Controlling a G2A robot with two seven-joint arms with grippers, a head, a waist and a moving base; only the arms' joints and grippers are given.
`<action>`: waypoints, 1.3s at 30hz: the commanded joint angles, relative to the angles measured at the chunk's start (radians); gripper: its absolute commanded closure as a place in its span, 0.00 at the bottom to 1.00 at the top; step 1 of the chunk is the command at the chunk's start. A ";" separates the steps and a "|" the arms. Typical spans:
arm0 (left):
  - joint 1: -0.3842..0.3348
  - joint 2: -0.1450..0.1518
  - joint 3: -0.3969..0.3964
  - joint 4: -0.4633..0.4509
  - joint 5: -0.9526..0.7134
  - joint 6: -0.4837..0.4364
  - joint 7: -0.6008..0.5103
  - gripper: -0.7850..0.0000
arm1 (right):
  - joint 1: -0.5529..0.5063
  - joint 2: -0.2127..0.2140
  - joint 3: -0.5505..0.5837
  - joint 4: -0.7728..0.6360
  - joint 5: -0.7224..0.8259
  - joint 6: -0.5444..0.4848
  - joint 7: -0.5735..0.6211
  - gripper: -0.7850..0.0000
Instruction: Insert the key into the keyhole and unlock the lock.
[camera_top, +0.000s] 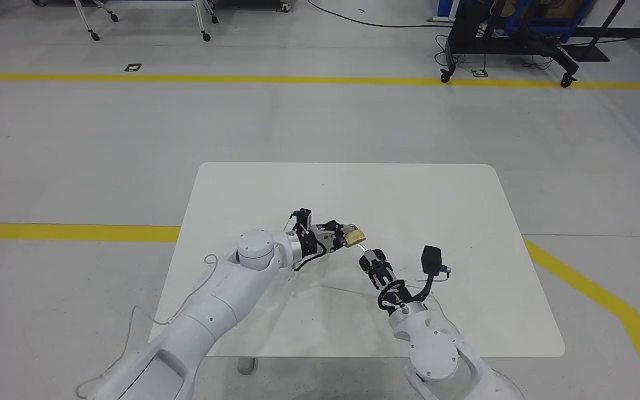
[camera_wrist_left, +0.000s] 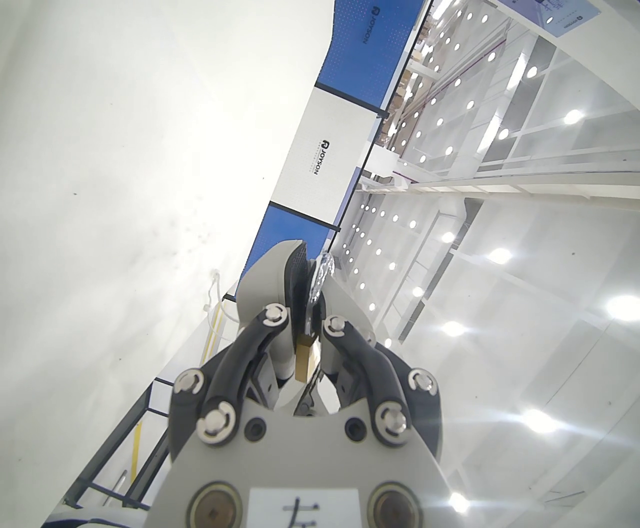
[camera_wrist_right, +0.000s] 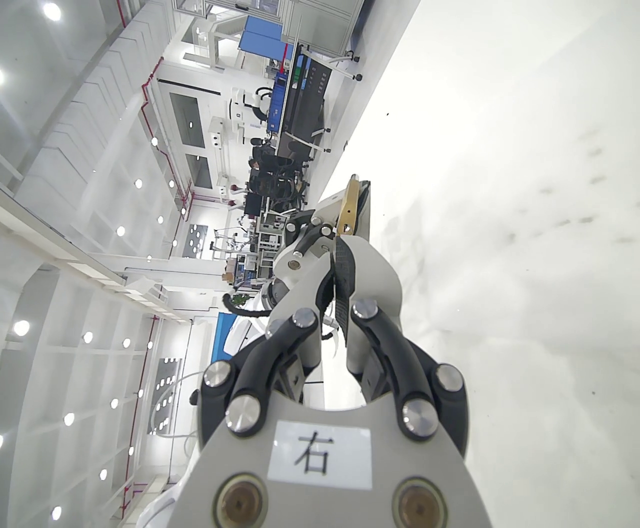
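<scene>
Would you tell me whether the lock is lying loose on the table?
No, the left gripper is shut on the lock, clamping it between its fingers.

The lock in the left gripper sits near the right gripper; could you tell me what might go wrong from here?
1. The lock sticks out past the fingertips of the left gripper, so a push from the right gripper could twist it or slip it loose.
2. The right gripper is shut at the lock's brass edge and any key between its pads is hidden, so its line to the keyhole is unchecked; it may jam.
</scene>
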 joint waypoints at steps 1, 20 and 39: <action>0.004 0.000 -0.007 -0.006 0.003 0.001 0.002 1.00 | -0.001 -0.002 -0.002 -0.001 -0.001 0.000 0.005 1.00; 0.024 -0.004 -0.048 -0.022 0.035 0.019 -0.013 1.00 | 0.031 -0.035 0.009 0.020 0.054 0.056 -0.020 1.00; 0.031 -0.011 -0.069 -0.025 0.080 0.024 -0.030 1.00 | 0.055 -0.060 0.005 0.049 0.039 0.072 0.002 1.00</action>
